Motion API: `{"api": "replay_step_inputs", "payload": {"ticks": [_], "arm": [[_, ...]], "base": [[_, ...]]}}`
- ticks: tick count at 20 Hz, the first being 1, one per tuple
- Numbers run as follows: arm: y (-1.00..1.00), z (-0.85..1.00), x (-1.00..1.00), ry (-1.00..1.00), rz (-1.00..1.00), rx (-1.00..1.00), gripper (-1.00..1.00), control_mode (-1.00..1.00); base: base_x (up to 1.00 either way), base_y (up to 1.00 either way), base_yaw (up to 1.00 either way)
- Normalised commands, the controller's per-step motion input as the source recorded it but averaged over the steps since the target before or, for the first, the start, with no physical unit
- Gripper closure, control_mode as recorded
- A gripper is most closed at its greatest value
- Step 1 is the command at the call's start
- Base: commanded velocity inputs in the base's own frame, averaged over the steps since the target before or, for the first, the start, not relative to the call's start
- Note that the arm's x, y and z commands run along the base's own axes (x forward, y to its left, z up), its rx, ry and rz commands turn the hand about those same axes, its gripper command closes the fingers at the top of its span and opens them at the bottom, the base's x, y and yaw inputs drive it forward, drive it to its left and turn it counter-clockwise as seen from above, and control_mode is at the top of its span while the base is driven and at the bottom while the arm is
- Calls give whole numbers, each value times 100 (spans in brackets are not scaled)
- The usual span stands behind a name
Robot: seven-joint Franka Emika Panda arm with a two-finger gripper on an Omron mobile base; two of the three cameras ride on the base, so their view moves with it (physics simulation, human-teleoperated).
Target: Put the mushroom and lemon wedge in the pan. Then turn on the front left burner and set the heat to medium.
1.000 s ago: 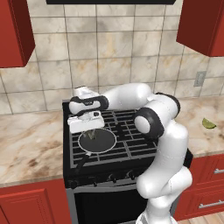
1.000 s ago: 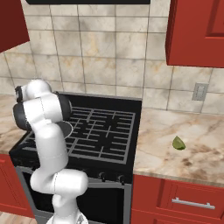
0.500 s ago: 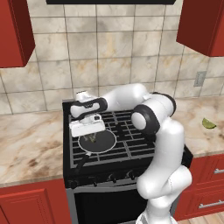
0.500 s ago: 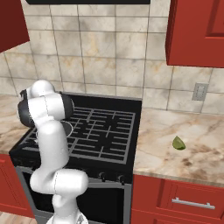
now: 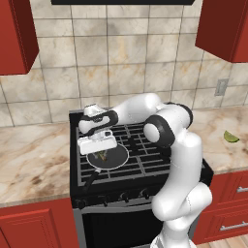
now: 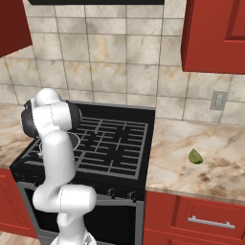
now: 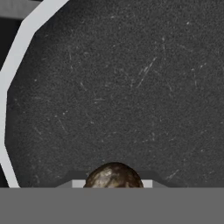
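Jaws were closed on the mushroom (image 7: 113,175), which hung just above the black floor of the pan (image 5: 118,160), so it was not yet released. The gripper (image 5: 100,152) hovered over that pan at the stove's (image 5: 145,167) front left corner. Out on the surface right of the stove, about midway between its front and back edges, the lemon wedge (image 6: 194,156) lay untouched. By my reading, dropping the mushroom, fetching the wedge and setting the burner all remained.

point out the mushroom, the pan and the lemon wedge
mushroom (image 7: 113,176), hand view, its rounded brown top
pan (image 5: 122,158), left base view, its pale rim on the right side
lemon wedge (image 6: 194,156), right base view, middle of the green wedge
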Motion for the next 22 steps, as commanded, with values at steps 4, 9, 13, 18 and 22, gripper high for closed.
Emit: {"api": "replay_step_inputs", "payload": {"ticks": [4,9,13,18,22], "arm": [[0,-3,0,0,0,0,100,-100],[0,-3,0,0,0,0,100,-100],[5,-5,0,0,0,0,-100,-100],[2,-2,0,0,0,0,-100,-100],[0,0,0,0,0,0,-100,-100]], "base": [[0,0,0],[0,0,0],[0,0,0],[0,0,0],[0,0,0]]}}
